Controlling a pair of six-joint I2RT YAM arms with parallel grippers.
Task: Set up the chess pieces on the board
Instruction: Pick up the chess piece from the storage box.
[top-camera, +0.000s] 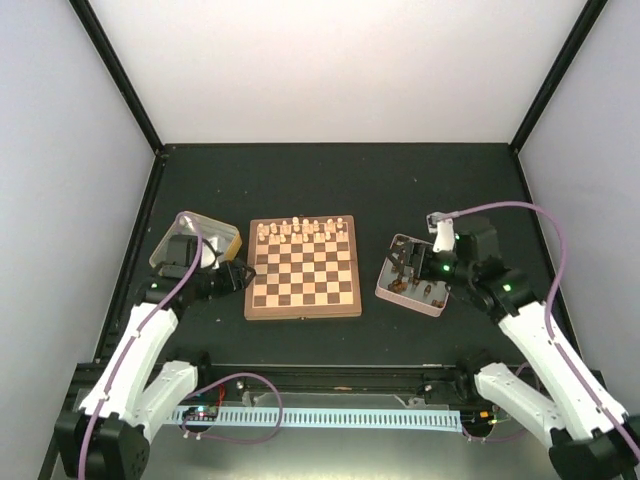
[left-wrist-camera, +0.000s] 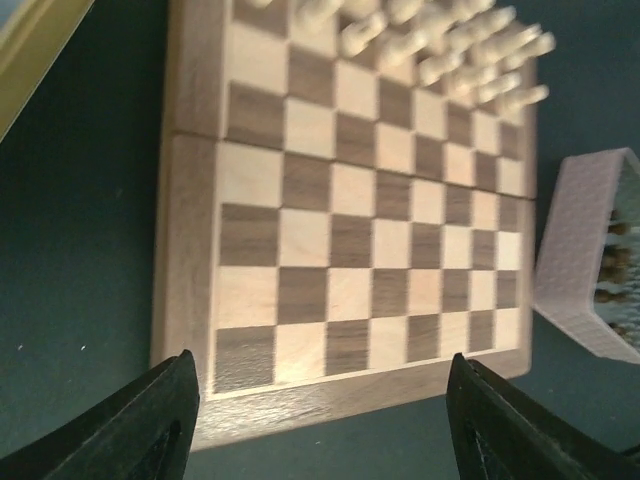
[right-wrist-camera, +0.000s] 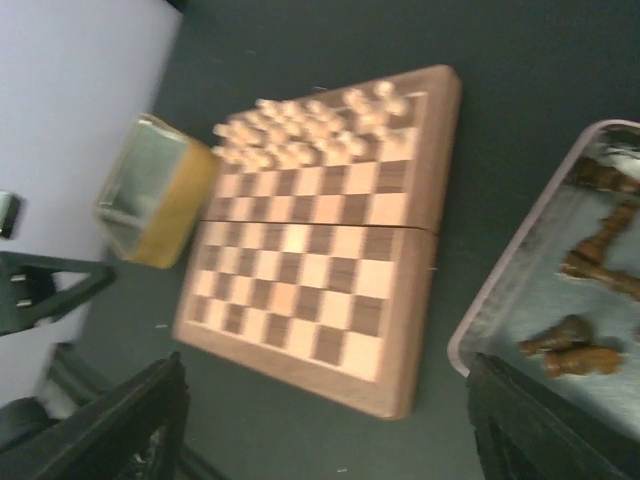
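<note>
**Half set up, nothing grabbed**

Left end effector (left-wrist-camera: 320, 372) was spread wide and empty, just beside the board's (top-camera: 303, 268) left edge. Right end effector (right-wrist-camera: 327, 370) was released too, over the pink tray (top-camera: 388, 290) where the dark pieces (right-wrist-camera: 585, 260) lay tipped over. Cream pieces (top-camera: 300, 230) stood on the board's far rows, with the tin (top-camera: 225, 232) left of it on the tabletop (top-camera: 330, 180).

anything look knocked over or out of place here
The dark pieces lie toppled in the pink-rimmed tray right of the board, not on squares. The cream pieces stand along the far rows. Nothing looks spilled or damaged.
</note>
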